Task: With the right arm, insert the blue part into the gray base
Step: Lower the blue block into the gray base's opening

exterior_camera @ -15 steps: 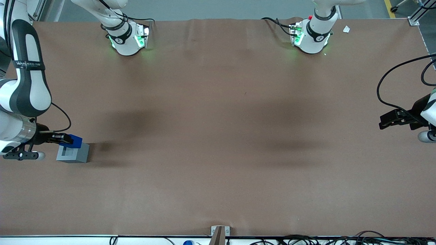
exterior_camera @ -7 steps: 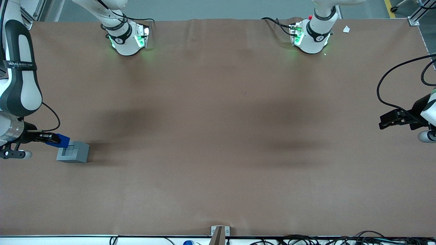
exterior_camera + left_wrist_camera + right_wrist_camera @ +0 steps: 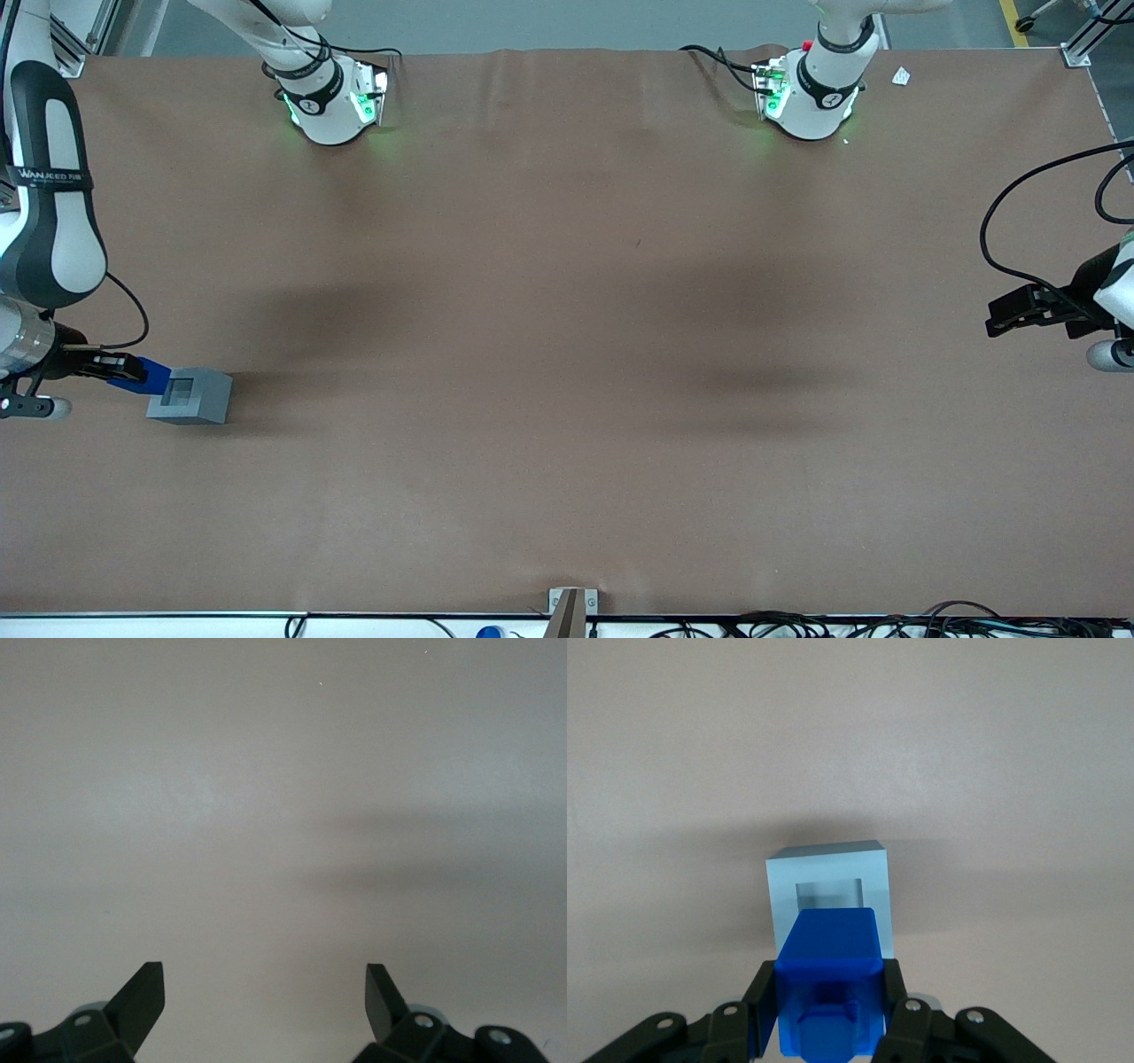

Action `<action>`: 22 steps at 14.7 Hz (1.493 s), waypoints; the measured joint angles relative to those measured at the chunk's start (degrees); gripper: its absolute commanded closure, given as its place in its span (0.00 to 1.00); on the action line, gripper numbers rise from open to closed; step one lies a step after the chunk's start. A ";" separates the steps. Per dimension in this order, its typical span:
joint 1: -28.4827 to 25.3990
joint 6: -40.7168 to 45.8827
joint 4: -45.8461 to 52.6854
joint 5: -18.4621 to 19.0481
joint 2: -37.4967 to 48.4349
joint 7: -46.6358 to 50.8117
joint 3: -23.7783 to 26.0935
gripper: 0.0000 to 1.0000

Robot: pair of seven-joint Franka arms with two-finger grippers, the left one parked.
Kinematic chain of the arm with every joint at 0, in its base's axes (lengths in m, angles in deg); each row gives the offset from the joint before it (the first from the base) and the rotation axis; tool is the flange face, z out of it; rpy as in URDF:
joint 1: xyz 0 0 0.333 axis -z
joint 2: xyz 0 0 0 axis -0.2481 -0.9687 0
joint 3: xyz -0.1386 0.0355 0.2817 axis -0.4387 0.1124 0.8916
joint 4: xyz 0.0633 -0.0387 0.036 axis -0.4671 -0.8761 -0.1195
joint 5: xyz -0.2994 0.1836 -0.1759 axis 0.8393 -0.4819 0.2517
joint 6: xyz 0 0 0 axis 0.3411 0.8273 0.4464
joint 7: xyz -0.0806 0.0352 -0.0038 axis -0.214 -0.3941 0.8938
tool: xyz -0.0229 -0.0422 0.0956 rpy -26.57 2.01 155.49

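Blue part (image 3: 830,979) gripped in jaws of gripper (image 3: 120,369), gray base (image 3: 190,396) recess empty

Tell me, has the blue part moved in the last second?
Yes. Held in the gripper, the blue part has drawn back from over the gray base toward the working arm's end of the table; the base's recess now shows uncovered.

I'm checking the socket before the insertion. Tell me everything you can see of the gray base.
The gray base is a light-gray square block, plastic-looking, resting flat and upright on the brown table toward the working arm's end. Its top face has a square recess, which looks empty; its floor appears darker. Nothing visibly touches the block except the table. The right arm's hand holds the blue part beside and above the base; in the wrist view the part overlaps the base's near rim, though it is not in the recess.
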 measured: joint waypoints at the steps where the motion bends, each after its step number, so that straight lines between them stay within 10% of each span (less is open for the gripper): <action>1: 0.00 -0.58 0.00 0.00 -0.32 -0.06 0.06 0.91; 22: -0.04 -2.79 0.00 0.00 -3.00 -0.22 0.54 0.91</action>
